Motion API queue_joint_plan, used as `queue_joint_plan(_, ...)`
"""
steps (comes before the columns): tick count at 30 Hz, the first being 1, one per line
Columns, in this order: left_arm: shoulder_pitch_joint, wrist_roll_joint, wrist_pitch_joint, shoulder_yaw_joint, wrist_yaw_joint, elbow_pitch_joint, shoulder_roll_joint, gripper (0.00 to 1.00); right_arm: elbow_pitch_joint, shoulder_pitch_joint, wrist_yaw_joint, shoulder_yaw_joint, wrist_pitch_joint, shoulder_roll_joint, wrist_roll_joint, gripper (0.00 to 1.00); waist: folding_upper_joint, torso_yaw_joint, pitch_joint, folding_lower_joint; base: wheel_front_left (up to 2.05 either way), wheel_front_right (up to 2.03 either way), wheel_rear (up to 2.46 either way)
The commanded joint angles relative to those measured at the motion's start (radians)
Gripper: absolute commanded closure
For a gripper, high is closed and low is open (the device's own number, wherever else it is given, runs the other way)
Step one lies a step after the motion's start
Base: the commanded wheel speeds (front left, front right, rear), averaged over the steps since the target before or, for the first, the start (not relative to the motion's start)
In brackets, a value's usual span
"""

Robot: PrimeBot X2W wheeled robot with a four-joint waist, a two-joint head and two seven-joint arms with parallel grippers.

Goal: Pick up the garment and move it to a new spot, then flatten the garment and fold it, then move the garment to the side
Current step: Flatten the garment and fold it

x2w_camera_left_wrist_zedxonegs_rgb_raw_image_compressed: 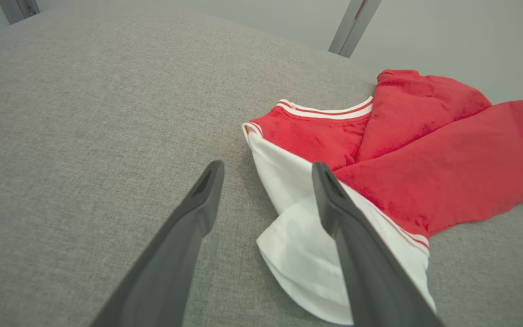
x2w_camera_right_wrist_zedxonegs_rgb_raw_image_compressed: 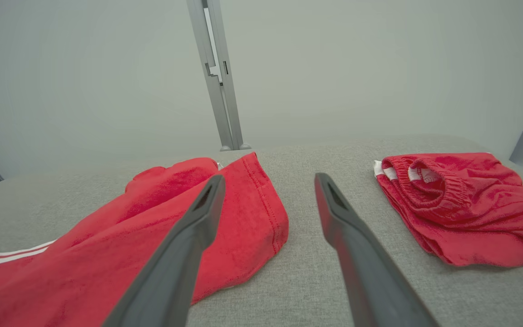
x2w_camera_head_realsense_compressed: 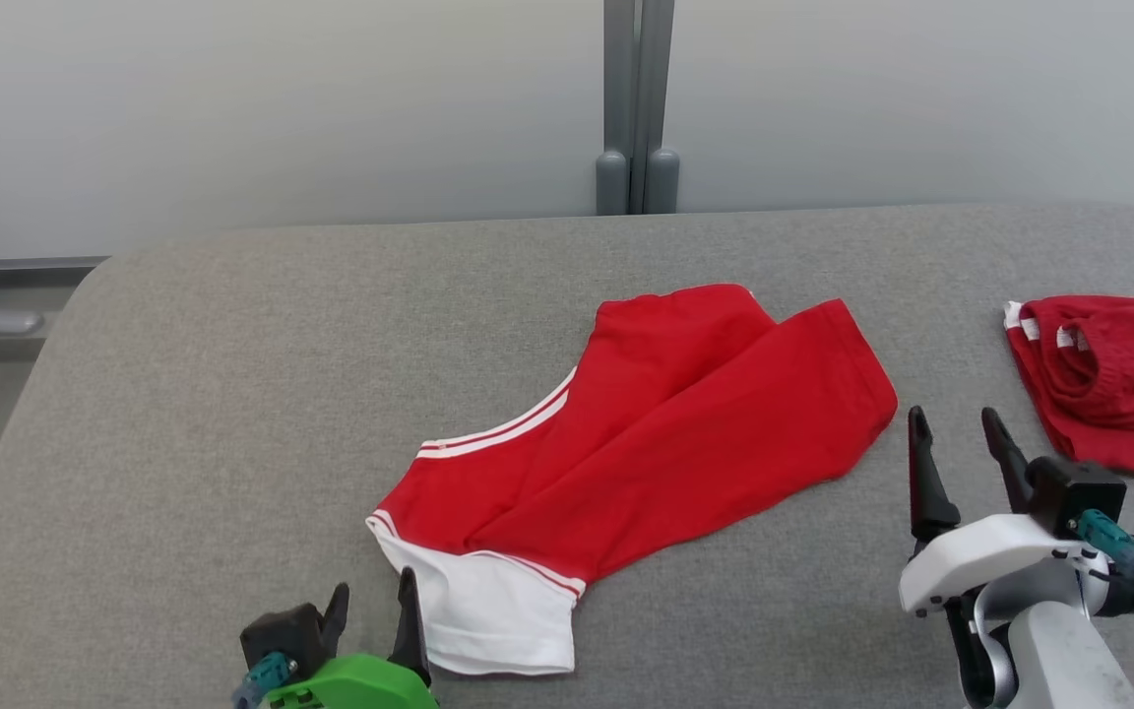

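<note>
A red garment (x2w_camera_head_realsense_compressed: 665, 433) with white trim and a white sleeve lies folded on the grey table (x2w_camera_head_realsense_compressed: 232, 394), running from the near left to the far right. My left gripper (x2w_camera_head_realsense_compressed: 370, 601) stands open at its white near-left end, with nothing between its fingers. In the left wrist view the garment (x2w_camera_left_wrist_zedxonegs_rgb_raw_image_compressed: 402, 150) sits just beyond the left gripper (x2w_camera_left_wrist_zedxonegs_rgb_raw_image_compressed: 266, 170), whose right finger overlaps the white sleeve. My right gripper (x2w_camera_head_realsense_compressed: 956, 423) is open and empty, just right of the garment's right end. In the right wrist view the garment's red hem (x2w_camera_right_wrist_zedxonegs_rgb_raw_image_compressed: 252, 213) lies beside the right gripper (x2w_camera_right_wrist_zedxonegs_rgb_raw_image_compressed: 266, 181).
A second red piece of clothing (x2w_camera_head_realsense_compressed: 1108, 379) with an elastic waistband lies bunched at the table's right edge, also in the right wrist view (x2w_camera_right_wrist_zedxonegs_rgb_raw_image_compressed: 466, 209). Behind the table stands a pale wall with a grey post (x2w_camera_head_realsense_compressed: 636, 98).
</note>
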Motion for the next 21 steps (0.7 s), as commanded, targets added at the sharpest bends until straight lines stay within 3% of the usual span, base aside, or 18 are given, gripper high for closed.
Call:
queue_joint_plan(1,0.017,-0.012,0.018,-0.001,0.006,0.021,0.009,0.0,-0.024,0.028,-0.002,0.014,0.006,0.001,0.02,0.0,-0.0001,-0.006,-0.002,0.0,0.0,0.0,0.0)
queue_joint_plan(15,-0.05,-0.036,0.137,-0.068,-0.034,0.157,0.007,0.03,-0.149,0.096,-0.002,0.066,0.065,0.001,0.061,0.0,-0.0001,-0.041,0.022,0.0,0.0,0.0,0.0)
queue_joint_plan(16,-0.057,-0.036,0.141,-0.074,-0.036,0.167,0.006,0.57,-0.153,0.098,-0.002,0.067,0.066,0.001,0.061,0.0,-0.0001,-0.044,0.024,0.0,0.0,0.0,0.0)
queue_joint_plan(17,-0.062,-0.036,0.145,-0.079,-0.038,0.176,0.006,0.72,-0.156,0.1,-0.002,0.068,0.069,0.001,0.062,0.0,-0.0001,-0.047,0.024,0.0,0.0,0.0,0.0)
queue_joint_plan(18,-0.067,-0.037,0.145,-0.084,-0.04,0.184,0.005,1.0,-0.159,0.102,-0.002,0.068,0.07,0.0,0.063,0.0,-0.0001,-0.049,0.025,0.0,0.0,0.0,0.0)
queue_joint_plan(21,-0.077,-0.043,0.124,-0.086,-0.041,0.194,0.004,1.0,-0.166,0.108,-0.002,0.059,0.072,0.001,0.062,0.0,-0.0001,-0.048,0.027,0.0,0.0,0.0,0.0)
